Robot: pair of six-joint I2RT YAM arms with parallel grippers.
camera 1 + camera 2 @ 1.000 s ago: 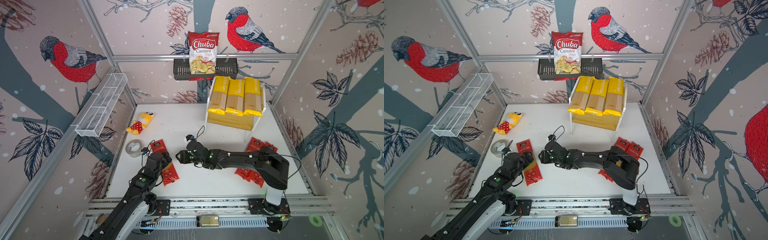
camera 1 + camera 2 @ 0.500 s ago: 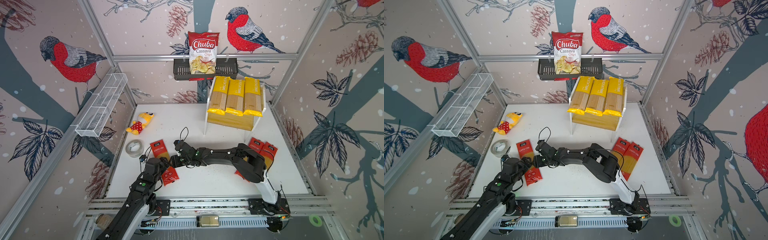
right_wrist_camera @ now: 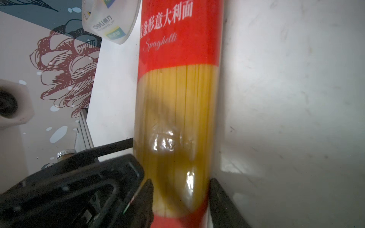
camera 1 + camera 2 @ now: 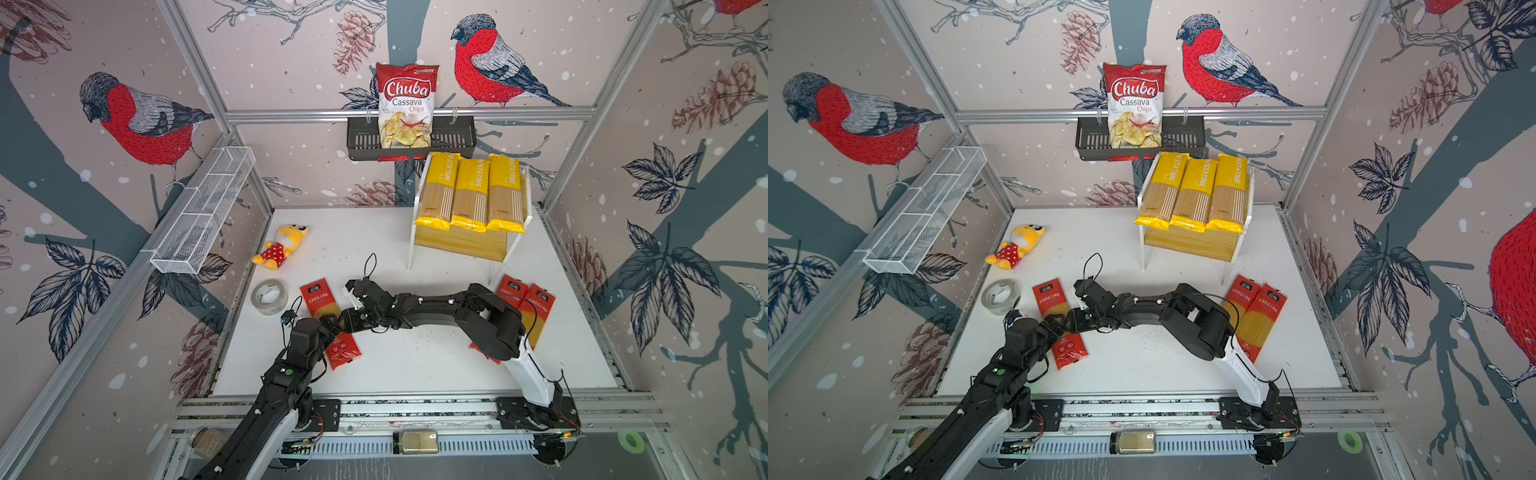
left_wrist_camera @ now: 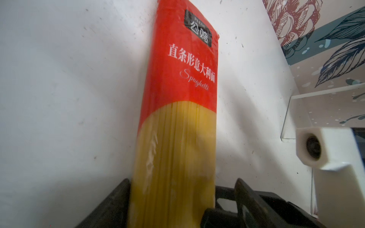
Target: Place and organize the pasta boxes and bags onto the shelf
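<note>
A red-ended spaghetti packet (image 4: 316, 296) (image 4: 1050, 300) lies flat on the left of the white table. Both grippers meet over its yellow middle. My left gripper (image 4: 332, 323) (image 5: 181, 185) straddles it, open: one finger lies against an edge, the other stands off with a gap. My right gripper (image 4: 352, 320) (image 3: 181, 186) reaches across from the right, and its fingers (image 3: 216, 189) press both long edges. Two more red-ended packets (image 4: 528, 303) (image 4: 1256, 309) lie side by side at the right. Three yellow packets (image 4: 469, 191) rest on the top tier of the shelf (image 4: 457, 245).
A tape roll (image 4: 269, 296) (image 3: 110, 19) sits just left of the packet, with a yellow plush toy (image 4: 280, 249) behind it. The Chuba chips bag (image 4: 407, 106) stands in the black wall basket (image 4: 453, 141). A white wire basket (image 4: 203, 212) hangs on the left wall.
The right arm has moved slightly left and down to the left packet and narrowed its jaws onto it, uncovering the two right-hand packets. The left gripper narrowed slightly.
</note>
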